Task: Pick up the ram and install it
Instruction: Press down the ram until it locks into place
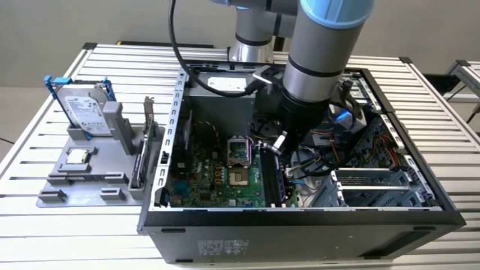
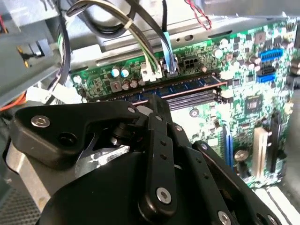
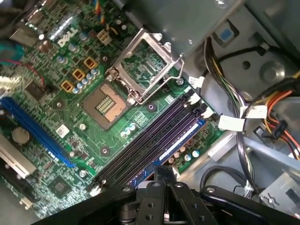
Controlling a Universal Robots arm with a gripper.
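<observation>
There is one open computer case (image 1: pixel 300 216) on the counter (image 1: pixel 75 236), one silver hard drive (image 1: pixel 84 109) standing on a grey stand at the exterior view's left, one hand (image 1: pixel 279 143) and one blue ram (image 3: pixel 180 139). The ram lies flat along the long dark slots (image 3: pixel 140 140) on the green board (image 1: pixel 217 174), in the slot closest to the board's edge. The hand hangs inside the case with its tip right over one end of the ram, and it is pressed together.

Robotics lab: slatted aluminium bench (image 1: pixel 67 225), opened computer case (image 1: pixel 300 216)
</observation>
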